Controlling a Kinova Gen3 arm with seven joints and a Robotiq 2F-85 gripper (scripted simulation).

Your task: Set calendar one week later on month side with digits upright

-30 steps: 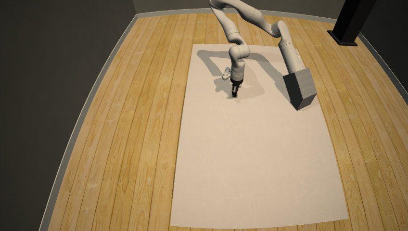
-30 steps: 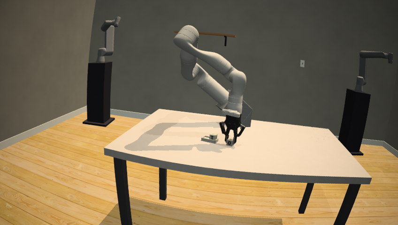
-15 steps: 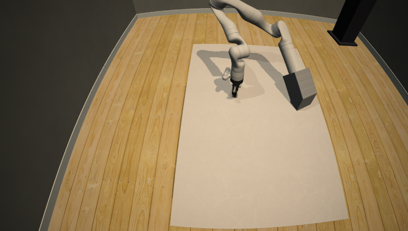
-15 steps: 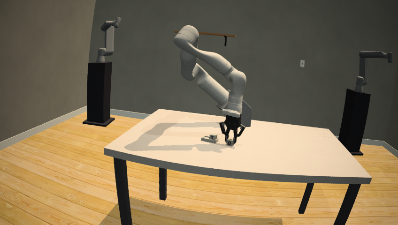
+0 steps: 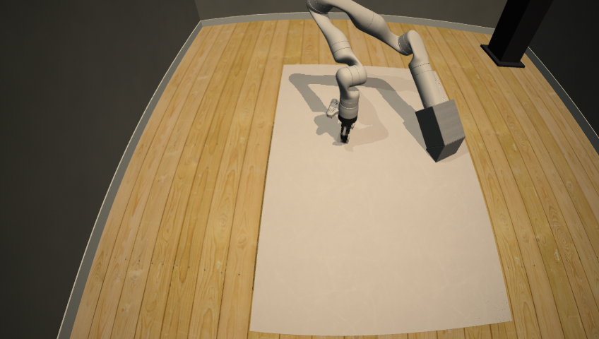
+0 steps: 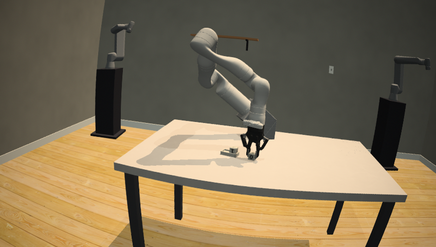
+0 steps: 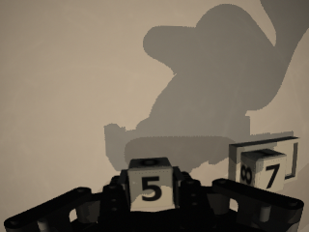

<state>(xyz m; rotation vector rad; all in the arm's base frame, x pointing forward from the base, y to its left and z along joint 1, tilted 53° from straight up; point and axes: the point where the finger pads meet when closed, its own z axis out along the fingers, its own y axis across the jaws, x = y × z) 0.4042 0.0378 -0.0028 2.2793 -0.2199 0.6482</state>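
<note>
Wrist view: tool point(image 7: 151, 201) clamped on cube point(image 7: 151, 186) showing 5.

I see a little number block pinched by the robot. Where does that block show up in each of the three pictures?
Top: hidden under the pincer, upper middle of the table.
Exterior: the held cube shows a 0, at the pincer's tips, just right of the tray.
Wrist: bottom centre, showing a 5, between the fingers.
Shared landmark: the tray with the other cube; in the top view it peeks out left of the wrist.
</note>
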